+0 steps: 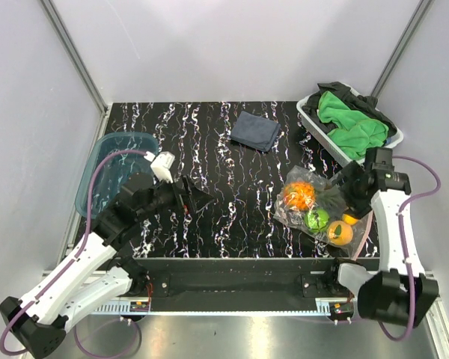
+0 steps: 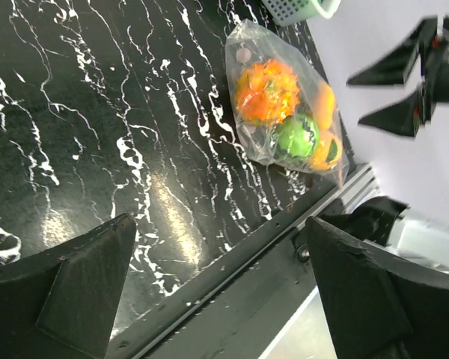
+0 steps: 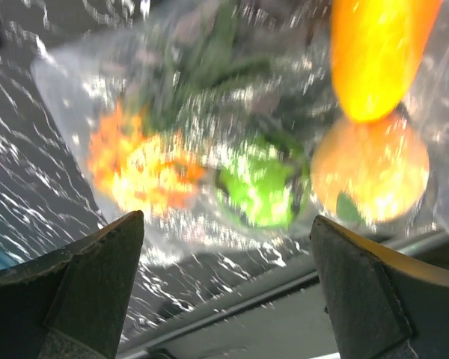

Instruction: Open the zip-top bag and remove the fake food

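The clear zip-top bag (image 1: 314, 206) lies on the black marbled table at the front right, fake food inside. An orange spiky piece (image 1: 299, 194), a green ball (image 1: 317, 218) and an orange-yellow round piece (image 1: 340, 232) show through it. My right gripper (image 1: 343, 191) is open and hovers right above the bag's right side. In the right wrist view the gripper (image 3: 224, 277) has the bag (image 3: 172, 112), the green ball (image 3: 266, 183) and the orange pieces (image 3: 370, 164) just beyond its fingers. My left gripper (image 1: 202, 200) is open and empty, left of the bag. The left wrist view (image 2: 221, 277) shows the bag (image 2: 284, 97) ahead.
A translucent blue tub (image 1: 108, 168) stands at the left edge. A white basket (image 1: 314, 120) with green cloths (image 1: 349, 120) stands at the back right. A folded grey-blue cloth (image 1: 256, 129) lies at the back middle. The table's front rail (image 1: 239, 262) runs just below the bag.
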Available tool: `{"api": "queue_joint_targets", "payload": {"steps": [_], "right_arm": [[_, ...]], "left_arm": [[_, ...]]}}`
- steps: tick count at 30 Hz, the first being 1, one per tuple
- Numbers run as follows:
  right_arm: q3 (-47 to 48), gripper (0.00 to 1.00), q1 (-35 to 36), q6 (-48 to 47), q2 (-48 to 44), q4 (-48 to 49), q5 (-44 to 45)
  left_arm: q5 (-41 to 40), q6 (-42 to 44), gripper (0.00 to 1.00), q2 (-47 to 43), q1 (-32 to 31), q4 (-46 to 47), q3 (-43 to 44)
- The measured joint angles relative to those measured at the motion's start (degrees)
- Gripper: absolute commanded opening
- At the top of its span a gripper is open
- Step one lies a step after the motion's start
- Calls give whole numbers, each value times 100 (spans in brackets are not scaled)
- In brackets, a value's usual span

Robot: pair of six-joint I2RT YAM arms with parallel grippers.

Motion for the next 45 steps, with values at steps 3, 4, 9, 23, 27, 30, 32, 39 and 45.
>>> {"api": "queue_joint_targets", "payload": {"steps": [3,4,9,23,27,30,32,39,45], "right_arm": [[-72,99,-627,-219,319,326,-372],[-94,99,-894,-249,358,372,-420],[-229,100,-2155,-332,695,706,-710],[-595,100,-4306,-511,2435,2256,-1187],[-938,100,-4389,-584,2533,2680,-1421],[-1019,100,-4430,-671,2756,2944,-1615],[-1067,98,-4444,-695,2914,3134,-1749],[-1521,86,-4527,-417,2970,4367,-2815],[-1947,78,-4538,-138,3101,5407,-3578]], "left_arm": [[17,267,99,-24,0,-74,2],[17,321,99,-48,0,-125,2],[101,540,99,-516,0,-326,0],[297,1202,99,-704,-236,-669,186],[402,1222,99,-455,-422,-656,343],[501,1222,99,-299,-448,-660,387],[533,1222,99,-195,-448,-662,424],[660,1222,99,92,-448,-662,656],[767,1209,98,227,-448,-645,678]]}}
